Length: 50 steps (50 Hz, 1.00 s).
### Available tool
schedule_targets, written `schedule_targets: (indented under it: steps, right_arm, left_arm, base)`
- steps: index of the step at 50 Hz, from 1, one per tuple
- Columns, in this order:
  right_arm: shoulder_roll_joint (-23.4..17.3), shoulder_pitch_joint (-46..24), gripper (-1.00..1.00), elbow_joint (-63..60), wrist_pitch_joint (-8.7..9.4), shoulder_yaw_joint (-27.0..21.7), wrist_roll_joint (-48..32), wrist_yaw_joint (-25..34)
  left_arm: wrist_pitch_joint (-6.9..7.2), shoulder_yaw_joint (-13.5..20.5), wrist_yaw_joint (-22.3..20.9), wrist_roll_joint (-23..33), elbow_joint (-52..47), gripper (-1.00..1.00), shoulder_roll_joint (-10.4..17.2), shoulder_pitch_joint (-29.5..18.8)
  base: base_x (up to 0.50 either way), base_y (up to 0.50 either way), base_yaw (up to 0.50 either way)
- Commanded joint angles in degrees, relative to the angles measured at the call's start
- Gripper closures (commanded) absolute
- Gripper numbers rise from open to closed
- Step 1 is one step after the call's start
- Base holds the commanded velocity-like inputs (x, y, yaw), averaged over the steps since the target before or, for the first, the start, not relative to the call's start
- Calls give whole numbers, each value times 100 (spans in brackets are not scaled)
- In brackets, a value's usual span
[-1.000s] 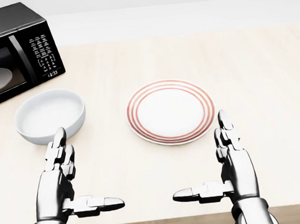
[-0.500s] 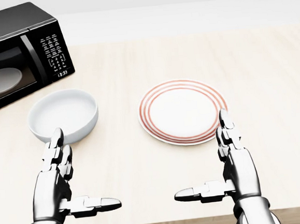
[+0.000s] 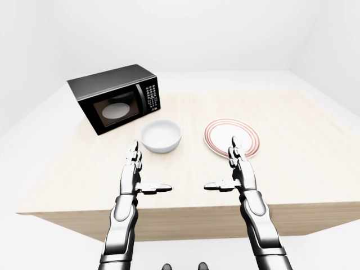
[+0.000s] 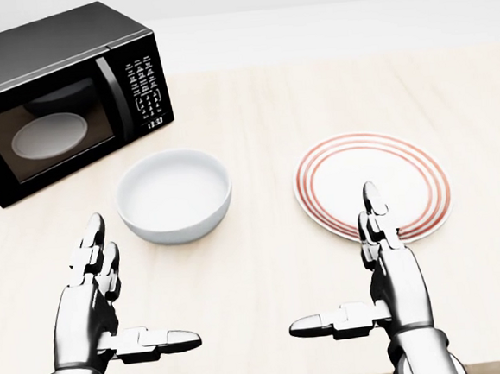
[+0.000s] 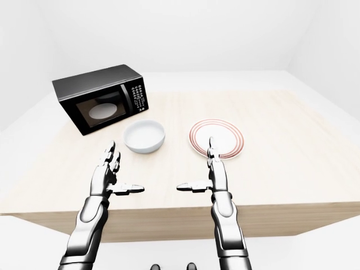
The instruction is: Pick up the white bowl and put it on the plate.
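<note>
Poised to grasp; left hand (image 4: pixel 99 307) and right hand (image 4: pixel 388 284) spread, empty | white bowl (image 4: pixel 174 196) beside plate (image 4: pixel 372 187) on counter (image 4: pixel 252 109)

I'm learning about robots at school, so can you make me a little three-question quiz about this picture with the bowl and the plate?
1. True or false: the white bowl already sits on the plate.
2. In the head view, what stands to the upper left of the bowl? A) a kettle B) a black microwave C) a toaster
3. Fill in: both the left hand and the right hand have their fingers ____ and hold nothing.

Key:
1. False. The bowl rests on the table, to the left of the red-ringed plate and apart from it.
2. B.
3. open.
</note>
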Motion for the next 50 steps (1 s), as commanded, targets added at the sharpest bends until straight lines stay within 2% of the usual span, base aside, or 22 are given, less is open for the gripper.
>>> schedule_targets:
  steps: [1,4,10,19,26,42,50]
  right_arm:
    - [3,-16,-100,58,-39,2,1,8]
    - [5,-3,-100,10,-13,10,-4,5]
    - [8,-3,-100,122,-106,12,-3,6]
    - [6,-6,-100,74,-66,17,8,25]
    - [13,-24,-100,168,-148,18,0,8]
    - [19,-67,-100,91,131,-1,190,41]
    - [21,-52,-100,124,78,27,169,54]
  left_arm:
    - [0,1,-1,0,0,-100,1,0]
    - [0,1,-1,0,0,-100,1,0]
    - [0,1,-1,0,0,-100,1,0]
    - [0,1,-1,0,0,-100,1,0]
    - [0,1,-1,0,0,-100,1,0]
    - [0,1,-1,0,0,-100,1,0]
    - [0,1,-1,0,0,-100,1,0]
  base:
    - [6,36,0]
    - [6,35,0]
    - [6,35,0]
    - [6,35,0]
    - [6,35,0]
    - [1,3,0]
    - [0,0,0]
